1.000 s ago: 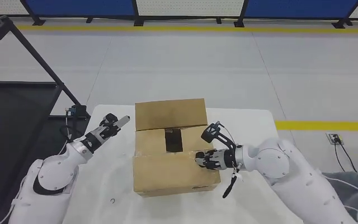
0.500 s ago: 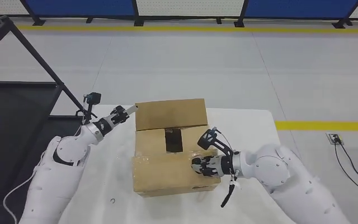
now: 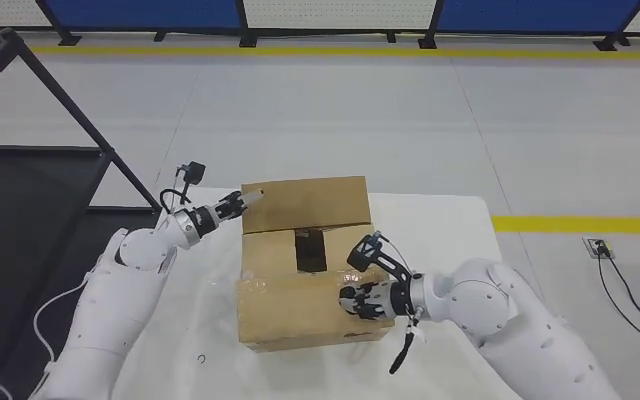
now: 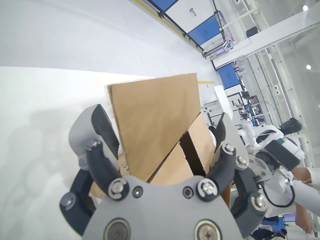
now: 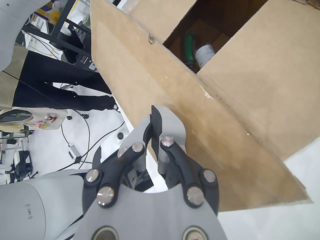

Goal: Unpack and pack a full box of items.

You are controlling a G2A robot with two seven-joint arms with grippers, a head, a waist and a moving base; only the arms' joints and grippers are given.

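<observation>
Though partly shut, the box (image 3: pixel 290 300) gapes — brown cardboard.

The left flap (image 3: pixel 305 203) and right flap (image 3: pixel 295 300) are covering most of the box (image 3: pixel 310 341), leaving a narrow gap (image 3: pixel 311 250) between them; free room is lying along the table's (image 3: pixel 450 230) side edges.

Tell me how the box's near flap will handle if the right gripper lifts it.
The near flap looks stiff: flat though the right gripper pinches only its edge. Probably light, being thin corrugated board. It would likely hinge at its fold rather than flop.
</observation>
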